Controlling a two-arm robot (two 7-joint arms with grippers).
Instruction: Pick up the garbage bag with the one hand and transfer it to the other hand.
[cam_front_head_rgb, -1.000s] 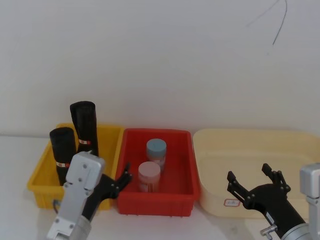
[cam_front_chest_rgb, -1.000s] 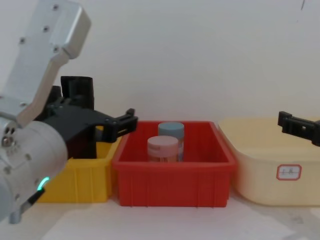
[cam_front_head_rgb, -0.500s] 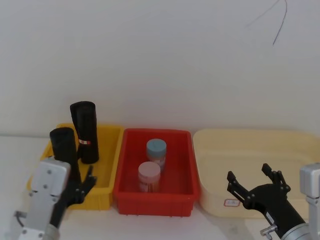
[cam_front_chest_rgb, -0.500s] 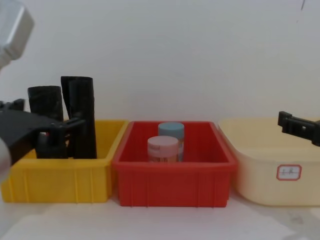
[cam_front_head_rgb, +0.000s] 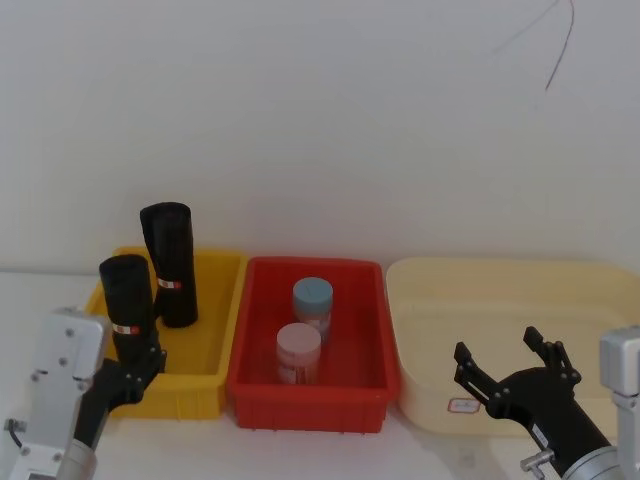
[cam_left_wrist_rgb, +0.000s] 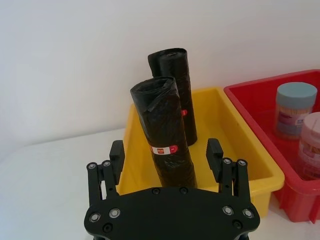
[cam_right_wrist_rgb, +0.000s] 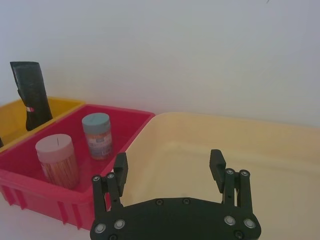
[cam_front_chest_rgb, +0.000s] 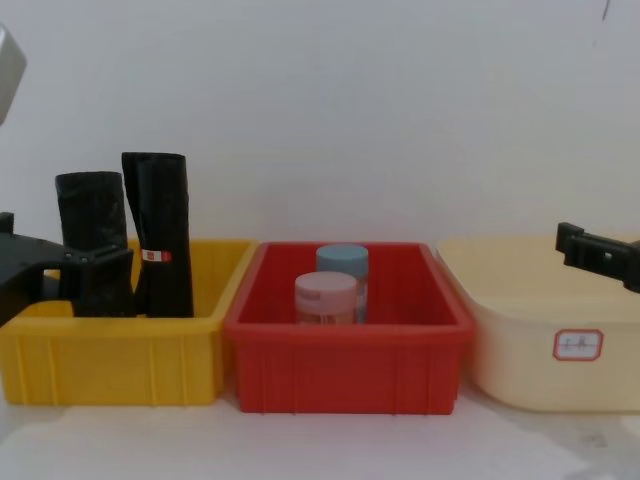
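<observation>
In the left wrist view the black palm of the left gripper (cam_left_wrist_rgb: 165, 145) covers the foot of the garbage bag (cam_left_wrist_rgb: 164, 120), so where the roll meets the floor of the yellow bin (cam_left_wrist_rgb: 240, 145) cannot be seen; in the chest view the bin's front wall hides the same part, one black finger crosses in front of the roll's lower half, and the rest of that gripper is lost past the left edge; the right gripper (cam_front_head_rgb: 498, 348) shows there as a single prong at the right edge, over the cream bin (cam_front_head_rgb: 500, 268); the print on the bag's white-and-red band (cam_left_wrist_rgb: 164, 148) is too small to read (so is the small tag (cam_front_chest_rgb: 578, 345) on the cream bin's front).

The garbage bag stands upright, leaning slightly, at the near left corner of the yellow bin; a second roll (cam_front_head_rgb: 170, 262) stands just behind it, and whether the two touch cannot be told. The left gripper is released, its fingers spread wide and holding nothing; seen from the wrist, the bag rises in the gap between them, beyond the fingertips; from the head, the prongs sit low at the bin's near left wall, just beside the bag and below its band, and whether any prong touches the roll cannot be told. The right gripper is likewise spread and empty, hovering by the near rim of the cream bin, well apart from the bag; the red bin (cam_front_head_rgb: 310, 408), with its blue-lidded jar (cam_front_head_rgb: 313, 300) and pink-lidded jar (cam_front_head_rgb: 298, 350), lies between them.
</observation>
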